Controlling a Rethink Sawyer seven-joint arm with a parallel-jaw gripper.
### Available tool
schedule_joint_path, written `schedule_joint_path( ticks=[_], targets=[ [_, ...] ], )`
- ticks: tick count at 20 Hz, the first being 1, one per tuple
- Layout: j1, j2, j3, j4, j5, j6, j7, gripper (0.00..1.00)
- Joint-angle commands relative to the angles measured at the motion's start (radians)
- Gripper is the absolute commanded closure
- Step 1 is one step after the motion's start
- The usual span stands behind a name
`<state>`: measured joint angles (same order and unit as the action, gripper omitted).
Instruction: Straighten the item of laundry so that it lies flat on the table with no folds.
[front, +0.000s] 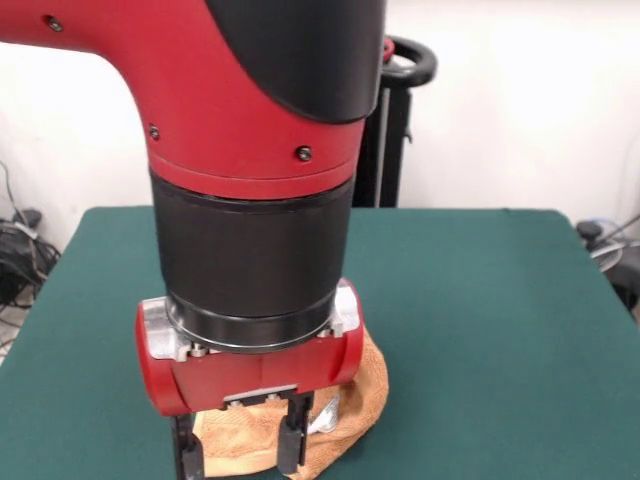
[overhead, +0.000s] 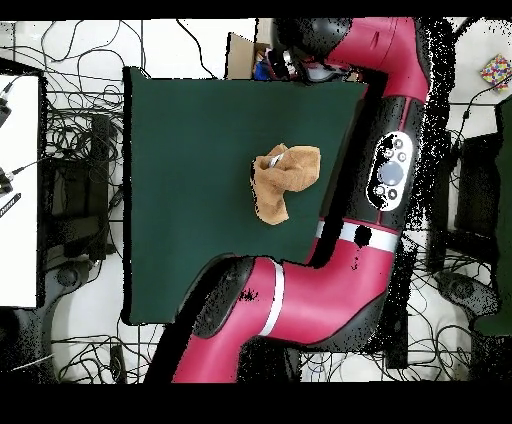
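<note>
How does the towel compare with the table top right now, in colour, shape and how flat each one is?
The towel is light orange-tan; the table is dark green. The towel is bunched into an irregular lump with folds; the table top lies flat and rectangular. The towel covers only a small patch; the table is far larger. Both look cloth-like. In the front view the gripper hangs in front of the towel, its two dark fingers apart.

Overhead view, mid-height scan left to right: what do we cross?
White surface at the left edge → tangle of cables on the floor → bare green table → crumpled towel → the arm's red link with its grey button panel → more cables at the right.
</note>
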<state>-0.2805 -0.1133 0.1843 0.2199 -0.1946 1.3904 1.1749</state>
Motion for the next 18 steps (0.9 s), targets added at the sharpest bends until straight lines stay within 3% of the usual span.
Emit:
schedule_joint_path(
  ticks=[1,10,18],
  targets=[
    [-0.018,0.001,0.053,0.142,0.001,0.012,-0.159,0.0],
    [-0.023,0.004,0.056,0.11,-0.012,0.048,-0.198,0.0],
    [-0.036,-0.009,0.049,0.217,0.015,-0.053,-0.185,0.0]
  ],
)
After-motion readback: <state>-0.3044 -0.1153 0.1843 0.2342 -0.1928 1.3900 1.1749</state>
